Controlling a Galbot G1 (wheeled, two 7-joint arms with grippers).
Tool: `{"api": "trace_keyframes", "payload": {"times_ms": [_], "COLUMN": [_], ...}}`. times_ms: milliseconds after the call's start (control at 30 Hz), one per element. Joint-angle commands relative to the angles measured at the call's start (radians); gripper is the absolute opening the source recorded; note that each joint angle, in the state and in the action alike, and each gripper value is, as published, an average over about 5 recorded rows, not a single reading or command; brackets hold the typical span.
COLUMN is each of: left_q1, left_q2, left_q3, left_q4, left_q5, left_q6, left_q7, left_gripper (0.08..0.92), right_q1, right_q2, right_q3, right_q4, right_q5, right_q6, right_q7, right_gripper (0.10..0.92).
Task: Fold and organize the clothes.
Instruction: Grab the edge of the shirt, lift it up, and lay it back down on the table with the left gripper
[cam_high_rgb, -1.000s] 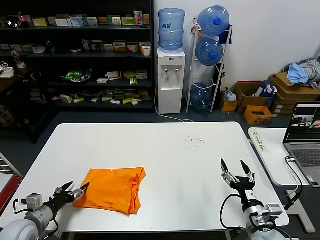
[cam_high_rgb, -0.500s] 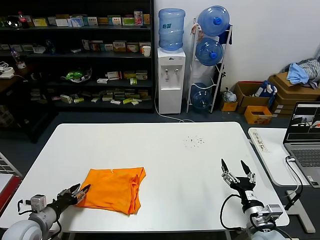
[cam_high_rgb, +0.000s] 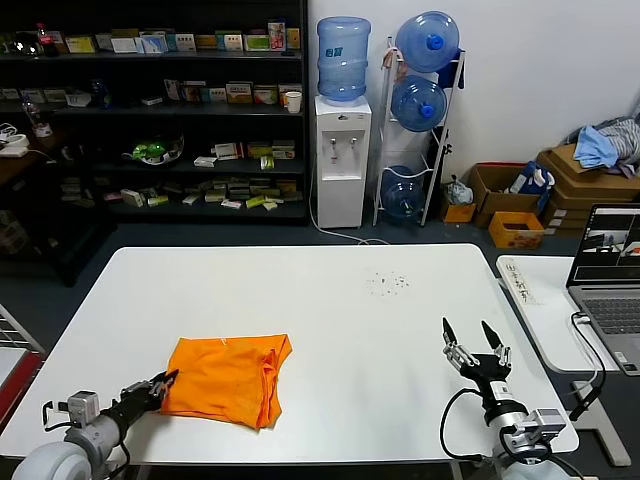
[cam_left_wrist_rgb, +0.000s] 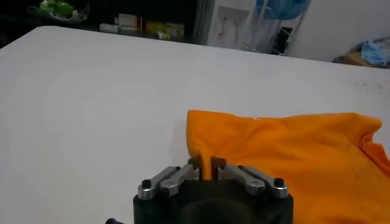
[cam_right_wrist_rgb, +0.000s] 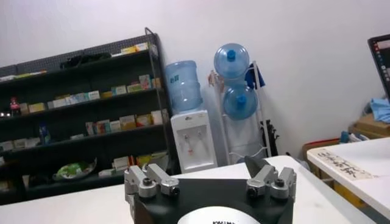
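Desk (cam_high_rgb: 330, 300): white, broad; I count wide bare surface beyond and to the right of the garment, so there is room to swing a fold across.

T-shirt (cam_high_rgb: 225, 380): orange, lying rumpled and partly doubled near the desk's front-left edge, collar side towards the right. The near-left corner sits close to the edge, which I judge leaves little margin for pulling towards me.

Right gripper (cam_high_rgb: 477, 345): fingers spread apart, nothing held, parked level over the front-right of the desk, well apart from the shirt.

Left gripper (cam_left_wrist_rgb: 206, 168): fingers drawn together on the middle of the shirt's left edge, fabric tented between them; I read this as the grip for dragging the shirt to the left.
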Motion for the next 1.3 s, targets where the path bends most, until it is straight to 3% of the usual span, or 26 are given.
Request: {"api": "trace_keyframes", "payload": {"times_ms": [33, 133, 467, 667, 933, 1300], "left_q1": [0.018, 0.036, 0.091, 0.133, 0.145, 0.137], "left_q2": [-0.022, -0.049, -0.199, -0.204, -0.143, 0.041], "left_q3": [-0.014, -0.03, -0.135, -0.249, -0.419, -0.486], "left_q4": [-0.049, -0.09, -0.362, -0.433, -0.312, -0.046], "left_q5": [0.0, 0.006, 0.145, 0.31, 0.392, 0.437], "left_q6": [-0.018, -0.024, 0.031, 0.056, 0.043, -0.037], "left_q7": [-0.008, -0.02, -0.121, -0.137, -0.132, -0.09], "left_gripper": [0.156, 0.114, 0.111, 0.111, 0.111, 0.111], "right_q1": [0.0, 0.0, 0.006, 0.013, 0.024, 0.029], "right_q2": [0.001, 0.003, 0.014, 0.01, 0.007, 0.006], "right_q3": [0.001, 0.001, -0.003, -0.004, -0.013, -0.025], "right_q4": [-0.001, -0.002, -0.009, -0.011, -0.014, -0.015], "right_q5": [-0.001, -0.001, -0.004, -0.001, 0.001, 0.001], "right_q6": [0.001, 0.002, 0.005, 0.006, 0.007, 0.006], "right_q7": [0.0, -0.001, -0.002, -0.002, -0.002, -0.001], "right_gripper": [0.823, 0.823, 0.823, 0.823, 0.823, 0.823]}}
